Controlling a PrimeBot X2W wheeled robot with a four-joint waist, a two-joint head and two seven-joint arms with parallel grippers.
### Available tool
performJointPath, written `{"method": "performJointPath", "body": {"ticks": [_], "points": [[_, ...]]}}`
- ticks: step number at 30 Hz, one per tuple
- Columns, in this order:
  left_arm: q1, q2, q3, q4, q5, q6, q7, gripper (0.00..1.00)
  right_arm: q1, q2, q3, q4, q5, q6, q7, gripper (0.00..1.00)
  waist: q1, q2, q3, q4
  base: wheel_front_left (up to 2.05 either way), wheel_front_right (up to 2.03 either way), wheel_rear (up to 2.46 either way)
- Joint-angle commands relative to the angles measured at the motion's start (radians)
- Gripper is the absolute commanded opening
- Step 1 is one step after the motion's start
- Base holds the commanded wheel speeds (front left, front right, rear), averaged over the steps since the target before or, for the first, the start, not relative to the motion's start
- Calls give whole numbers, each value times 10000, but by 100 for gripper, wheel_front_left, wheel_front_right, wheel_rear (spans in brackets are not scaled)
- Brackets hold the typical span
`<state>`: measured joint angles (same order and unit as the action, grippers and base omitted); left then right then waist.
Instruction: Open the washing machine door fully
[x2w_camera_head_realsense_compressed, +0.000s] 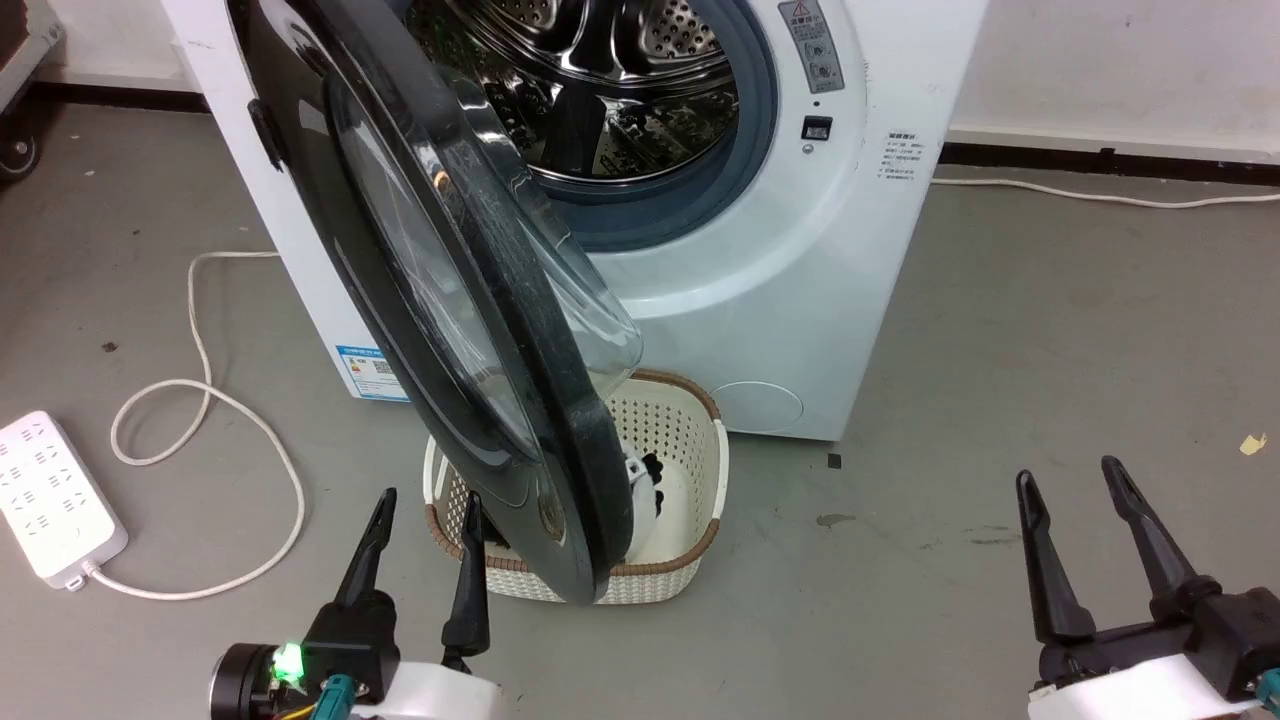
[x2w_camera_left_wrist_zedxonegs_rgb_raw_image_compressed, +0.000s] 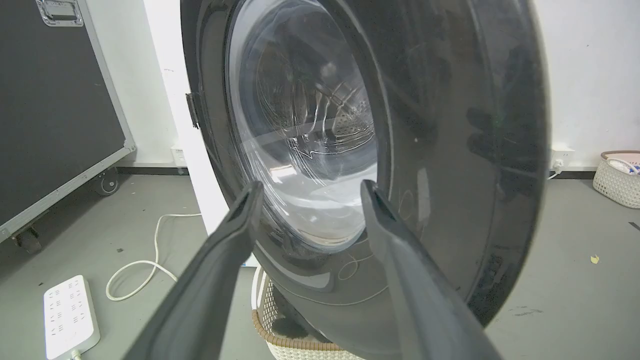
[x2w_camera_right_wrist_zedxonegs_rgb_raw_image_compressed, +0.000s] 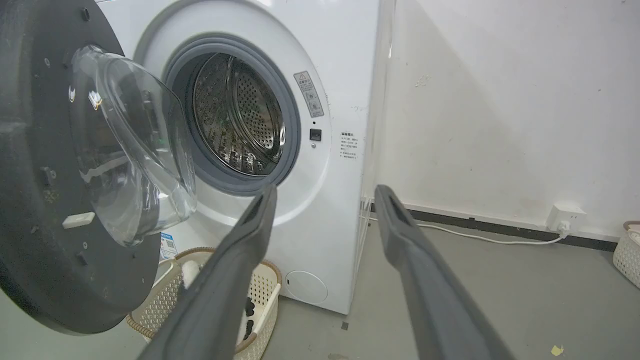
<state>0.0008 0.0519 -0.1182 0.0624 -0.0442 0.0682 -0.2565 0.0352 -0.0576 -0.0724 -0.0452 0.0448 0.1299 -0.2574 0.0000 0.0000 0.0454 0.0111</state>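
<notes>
L gripper (x2w_camera_head_realsense_compressed: 430, 495), R gripper (x2w_camera_head_realsense_compressed: 1067, 470) jaws spread, empty; glossy washing machine door (x2w_camera_head_realsense_compressed: 400, 250) just ahead of L tips, so push may skid.

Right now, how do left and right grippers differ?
The left gripper is close to the glossy black round door, facing its outer side; the right gripper is farther off, facing its inner side. Left sits by the cream basket; right over grey floor. Both are open, empty.
</notes>
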Motion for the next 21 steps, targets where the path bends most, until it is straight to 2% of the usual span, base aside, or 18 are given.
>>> {"method": "performJointPath", "body": {"ticks": [1,8,9,10,11,16,21], "points": [[123,12,-2,23,40,-4,-53,100,106,64,-18,-73,53,8,-42,100,0,0,4,-2,0,0,0],[9,5,46,-24,122,84,-53,100,17,71,27,-42,299,8,-43,100,0,0,54,21,0,0,0],[-8,4,53,-50,131,93,-53,73,7,71,21,-43,317,8,-43,100,0,0,59,28,0,0,0],[-27,3,61,-88,135,97,-53,13,1,72,19,-44,326,8,-43,100,0,0,60,35,0,0,0],[-39,3,56,-129,147,82,-53,0,-4,72,23,-44,331,8,-43,100,0,0,59,40,0,0,0],[-122,0,260,-632,74,150,-53,0,-35,72,45,-56,405,8,-43,100,0,0,36,36,0,0,0],[-438,-5,769,-1812,-127,366,-53,0,-56,73,82,-68,429,8,-43,100,0,0,-8,7,0,0,0]]}}
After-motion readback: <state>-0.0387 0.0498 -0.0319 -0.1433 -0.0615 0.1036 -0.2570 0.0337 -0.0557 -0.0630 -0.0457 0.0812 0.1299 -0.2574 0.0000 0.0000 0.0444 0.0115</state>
